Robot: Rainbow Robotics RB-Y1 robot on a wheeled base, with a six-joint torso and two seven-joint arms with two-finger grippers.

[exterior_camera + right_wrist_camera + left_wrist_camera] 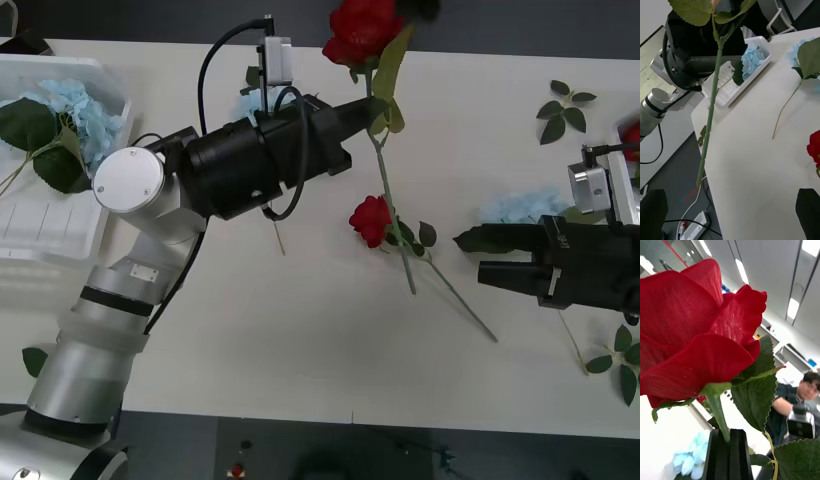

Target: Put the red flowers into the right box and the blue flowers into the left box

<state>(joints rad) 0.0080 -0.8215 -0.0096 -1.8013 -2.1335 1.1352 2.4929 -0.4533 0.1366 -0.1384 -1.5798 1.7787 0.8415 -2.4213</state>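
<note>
We see the left gripper [375, 118], black-fingered, raised above the white worktop [300, 340] near its far edge, fingers pinching the thin green stem of one deep-red artificial rose [362, 30] just below the bloom. A second red rose [371, 219] lies flat at the worktop's centre. The right gripper [490, 257] hovers near the right edge, fingers spread. We count one pale blue hydrangea cluster [75, 110] in the white ribbed plastic tray [40, 235] at the left edge, and another [520, 207] lying on the worktop beside the right gripper.
</note>
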